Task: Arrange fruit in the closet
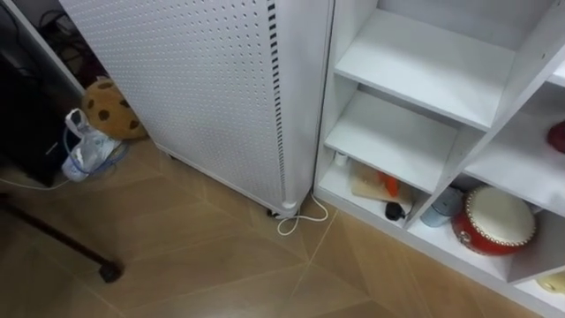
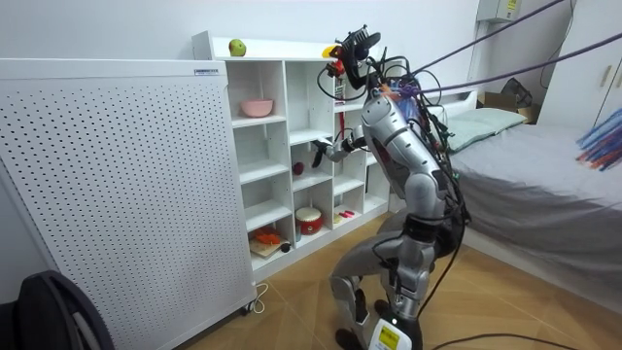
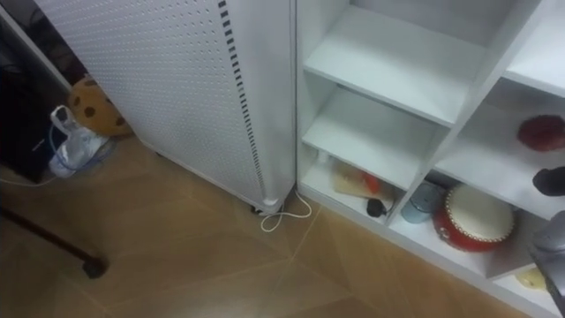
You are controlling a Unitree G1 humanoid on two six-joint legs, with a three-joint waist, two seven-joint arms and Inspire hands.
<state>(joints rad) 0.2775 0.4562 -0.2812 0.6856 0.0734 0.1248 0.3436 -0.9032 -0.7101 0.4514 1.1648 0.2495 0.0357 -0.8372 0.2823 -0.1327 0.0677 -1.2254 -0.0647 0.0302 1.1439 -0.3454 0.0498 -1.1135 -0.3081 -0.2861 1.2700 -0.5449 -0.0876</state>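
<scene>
A dark red fruit (image 3: pixel 540 132) lies on a middle shelf of the white closet (image 3: pixel 388 66); it also shows in the room view as the red fruit (image 2: pixel 299 168). My right hand (image 3: pixel 552 181) comes in from the right edge just in front of that fruit, and in the room view the right hand (image 2: pixel 321 149) reaches into the closet's middle column. A green apple (image 2: pixel 237 47) sits on top of the closet. I stand with bent knees facing the shelves.
On the low shelves are a red round drum (image 1: pixel 494 219), a grey-blue cup (image 1: pixel 441 208) and a board with an orange thing (image 1: pixel 375 184). A pink bowl (image 2: pixel 258 107) sits higher up. A white perforated panel (image 1: pixel 203 88) stands left, with a white cable (image 1: pixel 300 216), a spotted toy (image 1: pixel 110 108) and a bag (image 1: pixel 84 146).
</scene>
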